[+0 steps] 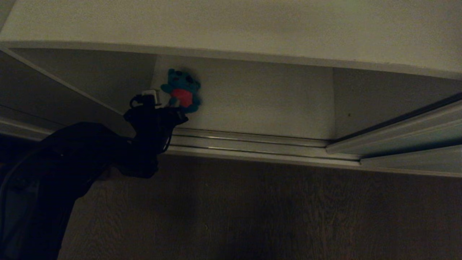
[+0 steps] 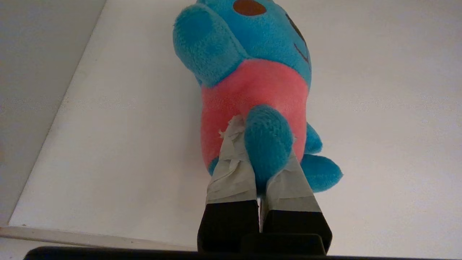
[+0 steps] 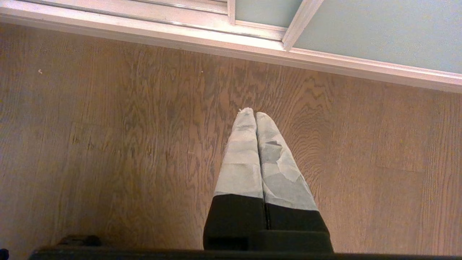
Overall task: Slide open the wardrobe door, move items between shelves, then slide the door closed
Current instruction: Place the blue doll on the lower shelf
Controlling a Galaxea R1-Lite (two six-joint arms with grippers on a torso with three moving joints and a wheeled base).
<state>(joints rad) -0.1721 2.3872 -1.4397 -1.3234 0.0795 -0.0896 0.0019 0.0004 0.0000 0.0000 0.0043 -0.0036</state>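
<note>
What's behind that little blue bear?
Only white wardrobe wall shows behind the bear, which the left tool pinches by a leg. The patch directly behind it is covered.

Below me runs a brown wood-grain floor (image 3: 119, 144), its grain lines heading toward the wardrobe. Where the boards end, I'm looking at a pale metallic floor track (image 1: 252, 144) with parallel grooves, lying straight across the wardrobe's foot. There's a tiny pale speck (image 3: 40, 71) on the floor near that track.
</note>
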